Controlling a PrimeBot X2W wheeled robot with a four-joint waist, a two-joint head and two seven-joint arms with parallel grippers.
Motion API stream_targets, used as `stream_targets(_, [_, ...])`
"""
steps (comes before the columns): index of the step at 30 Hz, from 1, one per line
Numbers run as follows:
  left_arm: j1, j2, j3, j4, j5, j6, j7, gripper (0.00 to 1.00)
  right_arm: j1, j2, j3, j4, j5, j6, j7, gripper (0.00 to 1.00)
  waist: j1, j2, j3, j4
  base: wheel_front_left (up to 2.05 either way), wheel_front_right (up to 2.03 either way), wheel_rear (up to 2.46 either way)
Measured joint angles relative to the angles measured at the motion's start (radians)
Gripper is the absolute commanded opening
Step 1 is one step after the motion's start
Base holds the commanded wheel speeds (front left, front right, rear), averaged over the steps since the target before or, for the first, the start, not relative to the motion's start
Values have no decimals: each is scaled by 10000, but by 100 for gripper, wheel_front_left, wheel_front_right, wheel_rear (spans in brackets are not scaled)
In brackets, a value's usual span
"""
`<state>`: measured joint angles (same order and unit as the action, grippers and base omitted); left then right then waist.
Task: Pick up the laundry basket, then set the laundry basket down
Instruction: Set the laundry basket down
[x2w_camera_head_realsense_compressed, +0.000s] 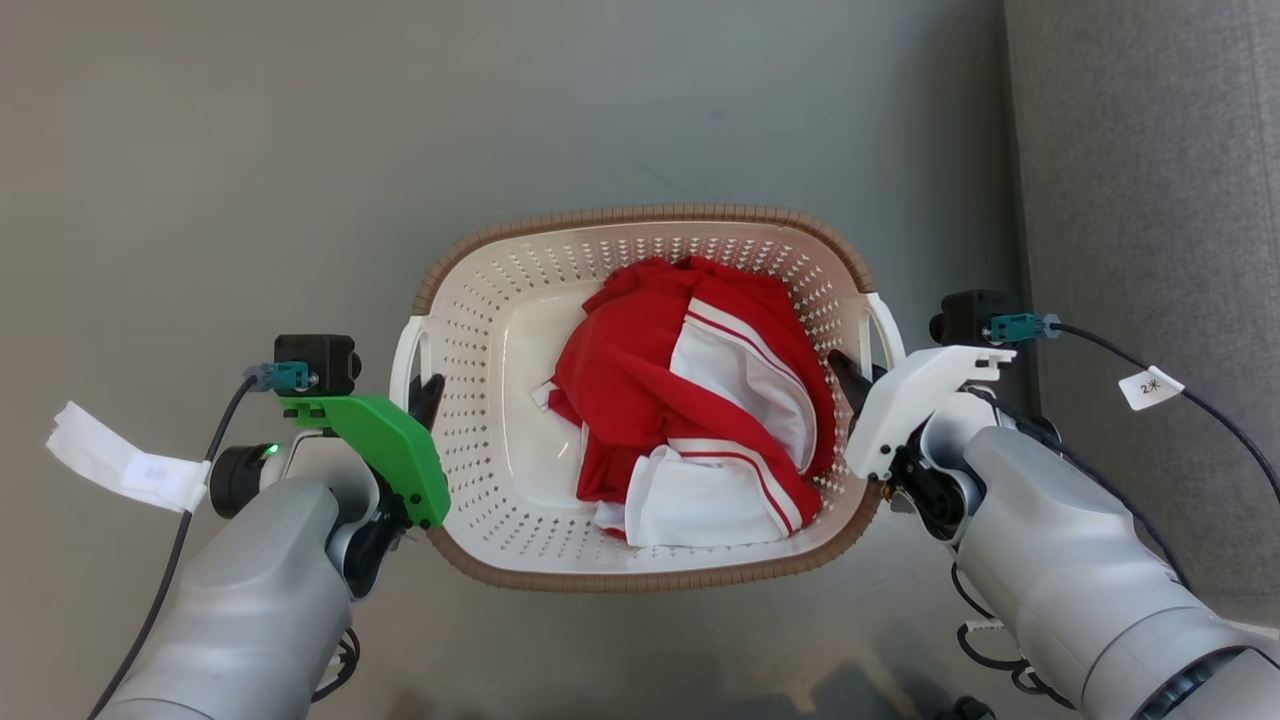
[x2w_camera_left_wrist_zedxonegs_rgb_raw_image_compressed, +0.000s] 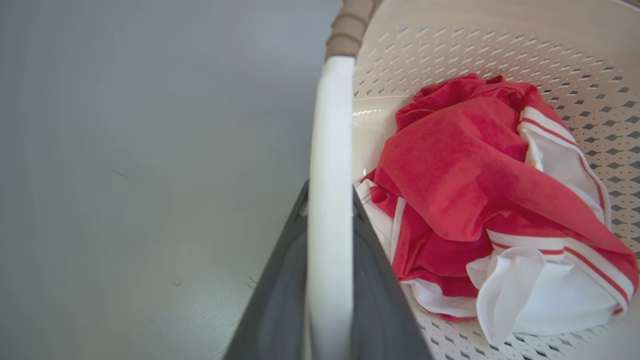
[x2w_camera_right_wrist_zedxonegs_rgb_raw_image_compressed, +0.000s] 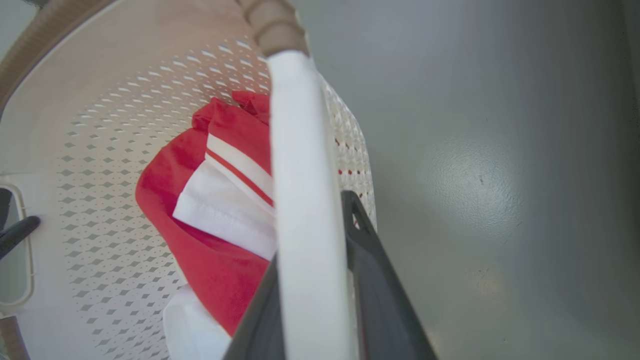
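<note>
My left pincer (x2w_camera_head_realsense_compressed: 428, 390) was clamped on the left handle (x2w_camera_head_realsense_compressed: 405, 350) of the laundry basket (x2w_camera_head_realsense_compressed: 650, 215), which lay between my arms over the grey floor (x2w_camera_head_realsense_compressed: 300, 150). Judged: stiff plastic, light load, one soft red-and-white garment (x2w_camera_head_realsense_compressed: 680, 400). My right pincer (x2w_camera_head_realsense_compressed: 850, 375) was clamped on the right handle (x2w_camera_head_realsense_compressed: 885, 330).

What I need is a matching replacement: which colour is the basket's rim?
Brown, woven-look rim; clearest in head view.

Head camera looks straight down; wrist cameras, close, flank the shared laundry basket (x2w_camera_head_realsense_compressed: 640, 213).
</note>
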<state>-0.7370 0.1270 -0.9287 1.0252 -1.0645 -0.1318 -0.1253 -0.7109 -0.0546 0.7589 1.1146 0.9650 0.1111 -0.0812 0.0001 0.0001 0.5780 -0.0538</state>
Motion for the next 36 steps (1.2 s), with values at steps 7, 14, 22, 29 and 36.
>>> stream_targets(7, [-29,2,-15,-50,19,0,-499,0,-1,-13,40,-19,-4,13,-617,0,0,0,497,-13,0,0,0])
stream_targets(14, [-382,54,109,-44,19,0,-888,0,-315,15,61,-50,-71,17,-1243,0,0,0,1008,-1,0,0,0])
stream_targets(22, [-685,146,146,-31,27,-2,-1057,0,-685,48,125,-61,-247,17,-1419,0,0,0,1681,12,0,0,0])
stream_targets(29, [-913,148,130,-27,35,-2,-1151,0,-929,50,94,0,-345,17,-1547,0,0,0,2176,14,0,0,0])
stream_targets(36, [-1050,146,84,-21,232,-2,-1223,0,-992,46,-36,-8,-345,17,-1572,0,-1,0,2446,1,0,0,0])
